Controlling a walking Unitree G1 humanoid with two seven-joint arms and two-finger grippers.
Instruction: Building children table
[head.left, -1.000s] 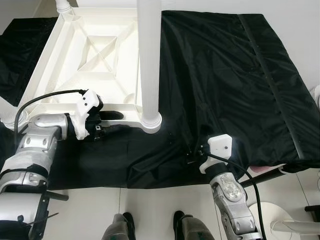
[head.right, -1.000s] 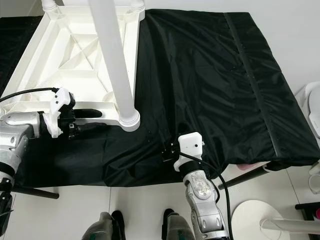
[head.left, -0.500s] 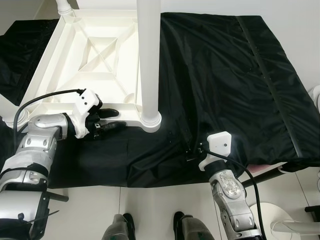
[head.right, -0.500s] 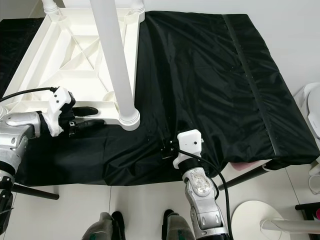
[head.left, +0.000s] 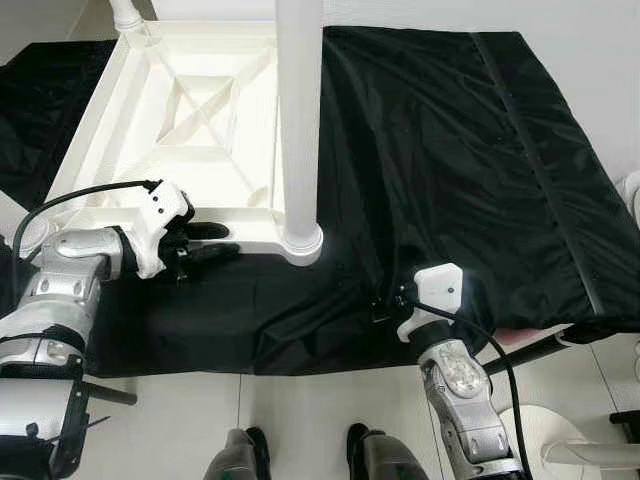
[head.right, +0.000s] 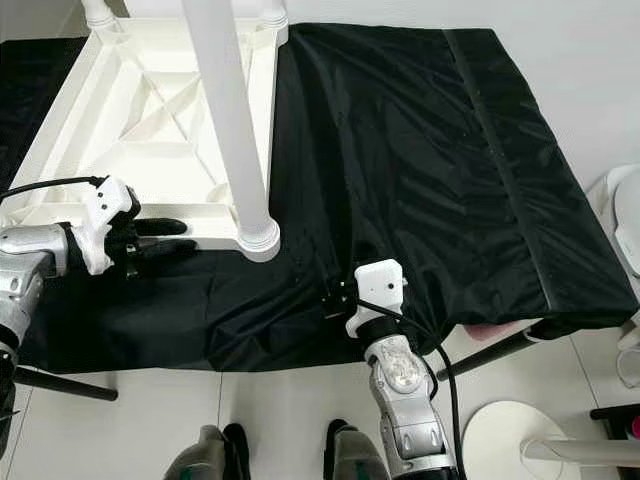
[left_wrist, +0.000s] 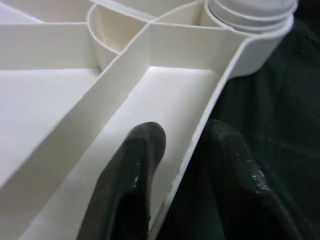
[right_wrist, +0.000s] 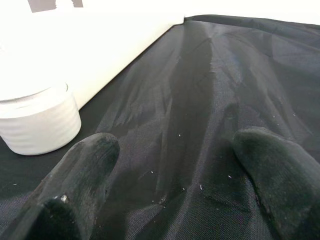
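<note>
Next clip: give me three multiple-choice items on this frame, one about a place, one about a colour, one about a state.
1. Where is the left end effector?
A. at the near rim of the upturned tabletop
B. on the floor
C. at the far edge of the cloth

2. What colour is the cloth?
A. red
B. black
C. yellow

3. How are the right end effector fingers?
A. shut
B. spread open over the cloth
C. shut on the table leg

Key: 1 A, its fingers straddle the white rim wall in the left wrist view. 2 B, it is dark all over. 3 B, a wide gap shows between the fingers.
</note>
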